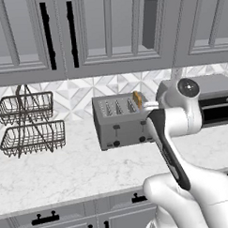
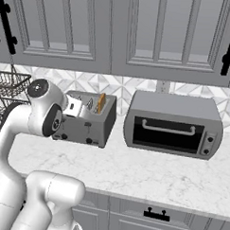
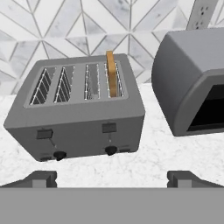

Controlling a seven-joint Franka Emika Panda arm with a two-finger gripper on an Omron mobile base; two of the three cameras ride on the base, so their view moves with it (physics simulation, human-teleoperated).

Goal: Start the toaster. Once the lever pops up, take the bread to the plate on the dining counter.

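Right, here is where we stand, line by line.

Gripper [image 3: 112,178]: jaws spread as wide as they go, holding nothing, the two dark fingertips well apart at the bottom of the hand view.
Toaster [image 3: 78,111]: dead ahead of the open jaws and a little beyond them, not touched, sitting on the marble worktop [image 3: 144,162]; its front face is turned toward the hand.
Bread [image 3: 112,73]: standing upright in the slot on the jaws' right, its orange-brown top edge poking above the toaster's top; far side of the toaster from the fingertips.
Levers: two small ones on the front, both high in their tracks by the look of it; the right lever [image 3: 109,127] sits just about midway between the fingertips, under the bread's slot, and the left lever [image 3: 44,134] lies off toward the left fingertip.
Toaster oven [image 3: 192,83]: beside the toaster, out past the right fingertip, near but apart.
Step in hand: starting the toaster, and I judge it barely begun, since the lever is not yet pressed.
Doing it well: pick the right lever, as that side carries the bread; bring one fingertip over its top and push straight down along the track.
Watch for: shoving the light toaster backward instead of moving the lever, or clipping the knob [image 3: 111,150] below.
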